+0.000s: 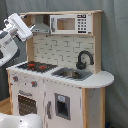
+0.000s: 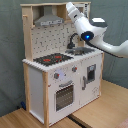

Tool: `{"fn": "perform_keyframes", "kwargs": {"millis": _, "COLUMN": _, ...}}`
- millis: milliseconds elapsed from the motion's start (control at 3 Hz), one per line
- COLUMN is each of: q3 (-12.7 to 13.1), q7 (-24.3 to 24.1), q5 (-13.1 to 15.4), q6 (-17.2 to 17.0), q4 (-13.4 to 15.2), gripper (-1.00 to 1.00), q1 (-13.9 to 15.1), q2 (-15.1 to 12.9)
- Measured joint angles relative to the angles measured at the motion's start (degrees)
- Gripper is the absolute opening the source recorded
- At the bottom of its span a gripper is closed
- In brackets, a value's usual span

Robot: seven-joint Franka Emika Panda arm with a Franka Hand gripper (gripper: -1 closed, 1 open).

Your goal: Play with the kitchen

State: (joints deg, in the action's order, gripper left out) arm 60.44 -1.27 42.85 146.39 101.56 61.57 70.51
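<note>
The kitchen (image 1: 57, 50) is a white and light-wood toy with a black-red hob (image 1: 37, 66), a sink (image 1: 72, 74), a black tap (image 1: 84, 60), a grey hood (image 1: 42, 27), a small microwave (image 1: 69, 23) and an oven door (image 1: 26, 104). In the first exterior view my gripper (image 1: 27, 27) hovers at the upper left corner, beside the hood. In the second exterior view the gripper (image 2: 70, 7) is high up at the top shelf, right of the hood (image 2: 48, 20) and above the tap (image 2: 72, 41). My arm hides part of the microwave there. The gripper holds nothing that I can see.
A grey curtain (image 1: 117, 45) hangs behind the kitchen. The kitchen stands on a wooden surface (image 2: 105, 110). A white part of the robot (image 1: 20, 121) fills the lower left corner of the first exterior view. My arm (image 2: 107, 46) crosses over the sink side in the second exterior view.
</note>
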Motion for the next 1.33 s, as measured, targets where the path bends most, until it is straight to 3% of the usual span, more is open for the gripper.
{"fn": "perform_keyframes", "kwargs": {"millis": 667, "q3": 3.0, "q7": -11.8, "q5": -0.1, "q6": -6.1, "q4": -3.7, "gripper": 1.00, "q1": 3.9, "q2": 0.0}}
{"fn": "perform_keyframes", "kwargs": {"millis": 1333, "q3": 3.9, "q7": -21.7, "q5": -0.1, "q6": -11.9, "q4": -5.1, "gripper": 1.00, "q1": 6.0, "q2": 0.1}}
